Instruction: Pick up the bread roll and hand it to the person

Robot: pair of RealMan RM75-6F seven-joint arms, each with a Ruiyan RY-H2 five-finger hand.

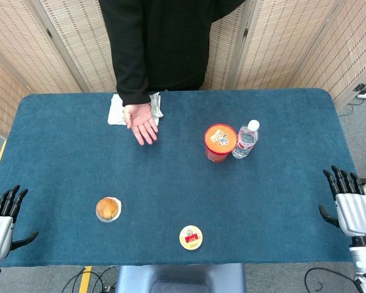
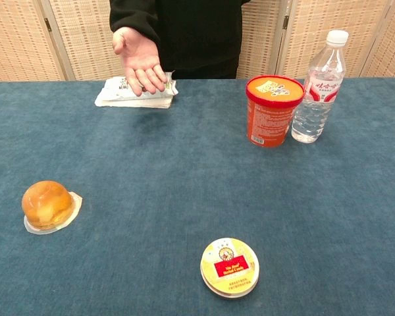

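Head view alone shows left hand [image 1: 1, 223] at counter [image 1: 171, 177] 8 o'clock corner, right hand [image 1: 352, 204] at 4 o'clock: both empty, fingers apart, level. Bread roll [image 2: 46, 203] untouched; person's palm [image 2: 139, 60] upturned at 12.

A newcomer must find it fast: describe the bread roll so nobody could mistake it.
On the blue table, look at the near edge toward the robot's left hand. The bread roll sits there alone on a pale wrapper: a golden-brown dome, unlike the flat round tin with a red label nearby.
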